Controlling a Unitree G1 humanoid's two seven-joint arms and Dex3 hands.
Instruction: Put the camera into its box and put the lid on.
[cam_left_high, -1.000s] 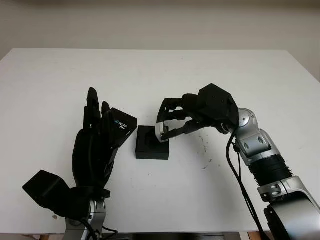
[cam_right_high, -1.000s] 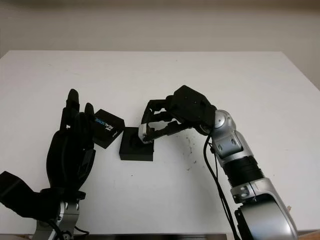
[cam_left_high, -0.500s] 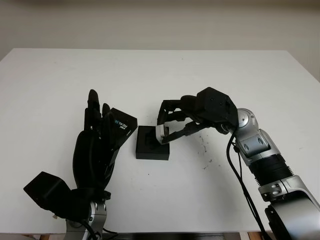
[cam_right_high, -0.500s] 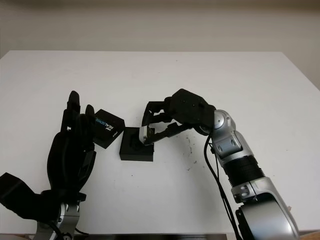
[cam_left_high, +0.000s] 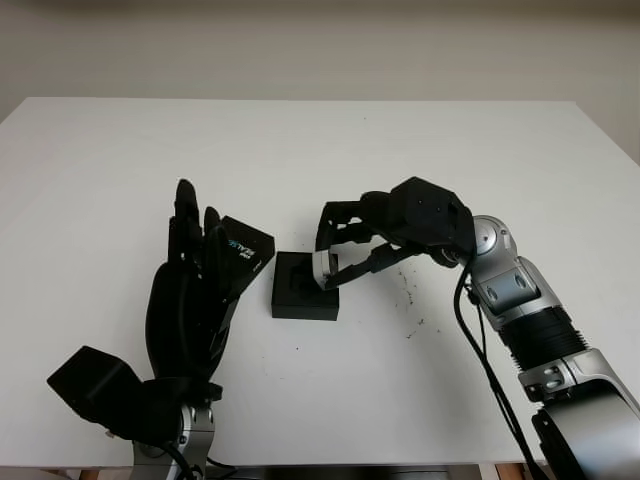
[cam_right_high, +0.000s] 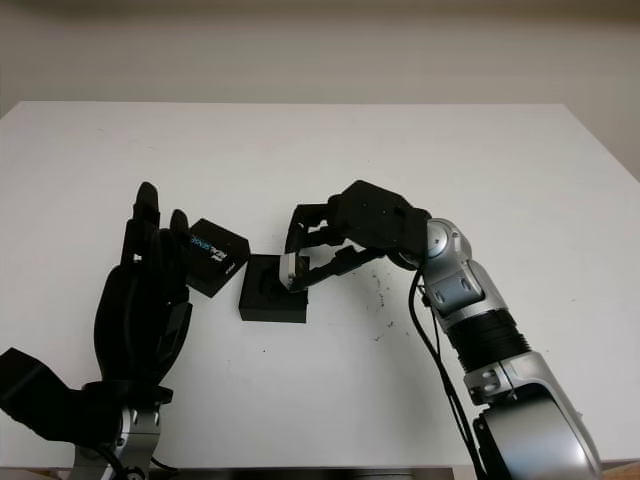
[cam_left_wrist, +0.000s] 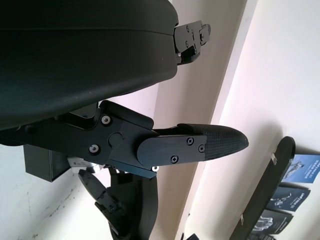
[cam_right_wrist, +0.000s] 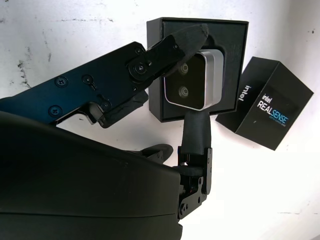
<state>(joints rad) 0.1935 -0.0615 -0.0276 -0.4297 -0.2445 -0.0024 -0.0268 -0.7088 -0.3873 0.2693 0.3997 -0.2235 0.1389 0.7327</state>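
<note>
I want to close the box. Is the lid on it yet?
No, the lid lies on the table beside the open box, while the right hand holds the camera over it.

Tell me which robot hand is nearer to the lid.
Left. The left robot hand stands right beside the lid, partly in front of it, open. The right robot hand is farther off, past the box, holding the camera over it.
</note>
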